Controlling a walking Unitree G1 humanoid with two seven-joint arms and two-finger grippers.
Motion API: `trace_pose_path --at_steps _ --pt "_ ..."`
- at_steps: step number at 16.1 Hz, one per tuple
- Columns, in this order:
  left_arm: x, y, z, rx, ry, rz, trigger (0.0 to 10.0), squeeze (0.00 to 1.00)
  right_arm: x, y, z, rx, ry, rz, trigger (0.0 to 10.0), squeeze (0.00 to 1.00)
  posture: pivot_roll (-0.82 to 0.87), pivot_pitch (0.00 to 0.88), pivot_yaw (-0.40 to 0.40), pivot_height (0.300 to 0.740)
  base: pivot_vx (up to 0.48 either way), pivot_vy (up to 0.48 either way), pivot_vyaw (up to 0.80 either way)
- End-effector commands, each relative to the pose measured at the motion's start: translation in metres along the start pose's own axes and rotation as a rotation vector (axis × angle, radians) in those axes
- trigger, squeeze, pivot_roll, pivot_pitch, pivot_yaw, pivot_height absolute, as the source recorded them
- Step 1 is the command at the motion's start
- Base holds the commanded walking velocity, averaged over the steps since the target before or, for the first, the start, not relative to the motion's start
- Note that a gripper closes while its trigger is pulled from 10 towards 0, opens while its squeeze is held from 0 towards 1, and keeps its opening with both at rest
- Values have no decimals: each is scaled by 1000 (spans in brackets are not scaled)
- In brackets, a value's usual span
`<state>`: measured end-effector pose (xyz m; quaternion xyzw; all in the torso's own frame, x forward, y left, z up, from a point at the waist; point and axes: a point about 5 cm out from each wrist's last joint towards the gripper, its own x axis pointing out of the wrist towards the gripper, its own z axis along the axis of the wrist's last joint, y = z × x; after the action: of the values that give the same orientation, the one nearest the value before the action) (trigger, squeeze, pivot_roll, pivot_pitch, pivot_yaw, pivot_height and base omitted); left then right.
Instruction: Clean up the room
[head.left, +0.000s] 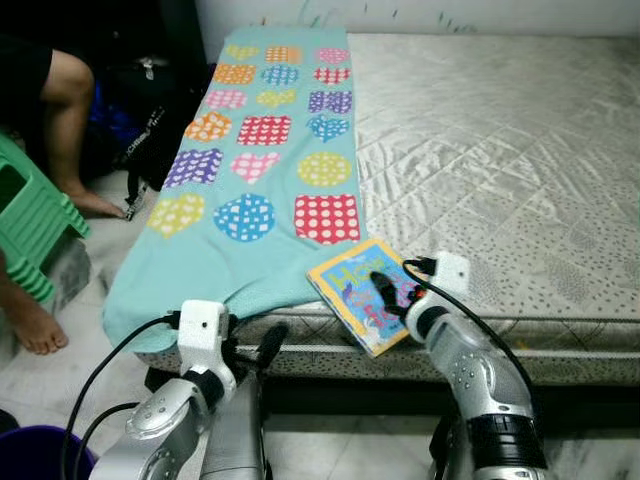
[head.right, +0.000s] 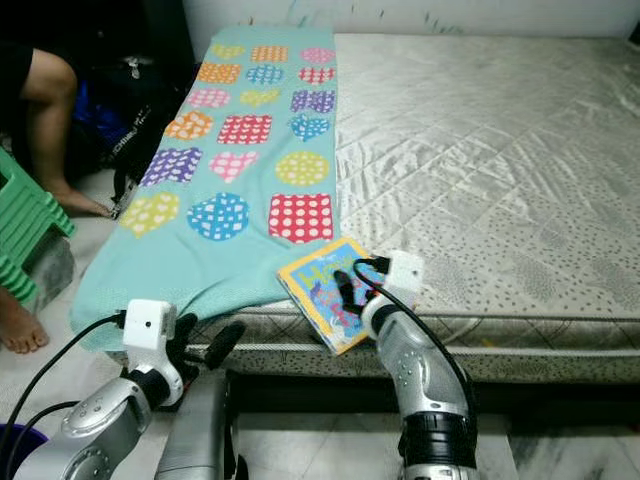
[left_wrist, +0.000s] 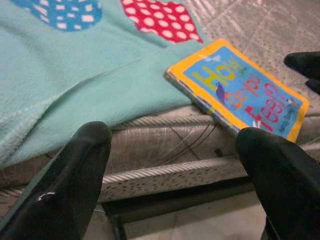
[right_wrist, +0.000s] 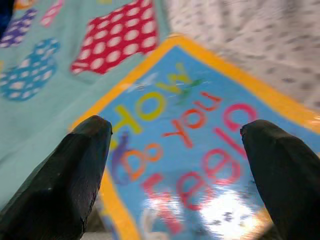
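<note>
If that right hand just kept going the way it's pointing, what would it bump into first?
Most likely the picture book at the mattress edge. The right hand, fingers open, points down at its cover from just above; depth is hard to judge exactly.

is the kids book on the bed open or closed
Closed. The book lies flat at the mattress edge, front cover up, title showing, beside the blanket.

book (head.left: 361, 293) on mattress (head.left: 500, 150) front edge, blanket (head.left: 260, 170) to its left
</note>
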<state>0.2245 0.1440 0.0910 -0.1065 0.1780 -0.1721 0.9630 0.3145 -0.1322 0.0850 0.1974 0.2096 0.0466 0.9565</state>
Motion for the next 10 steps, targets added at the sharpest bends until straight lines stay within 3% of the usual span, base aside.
trace_pose_path --at_steps 1,7,10 --pt "0 0 -3 0 24 5 10000 0 2 -4 2 -11 -6 -47 10000 0 -32 49 14 501 0 0 0" --pt "-1 3 -8 -15 50 25 10000 0 3 -21 -5 -90 40 -185 10000 0 -30 44 9 501 0 0 0" --pt "-1 2 -8 -22 55 23 10000 0 2 -24 -11 -79 84 -202 10000 0 -33 46 8 501 0 0 0"
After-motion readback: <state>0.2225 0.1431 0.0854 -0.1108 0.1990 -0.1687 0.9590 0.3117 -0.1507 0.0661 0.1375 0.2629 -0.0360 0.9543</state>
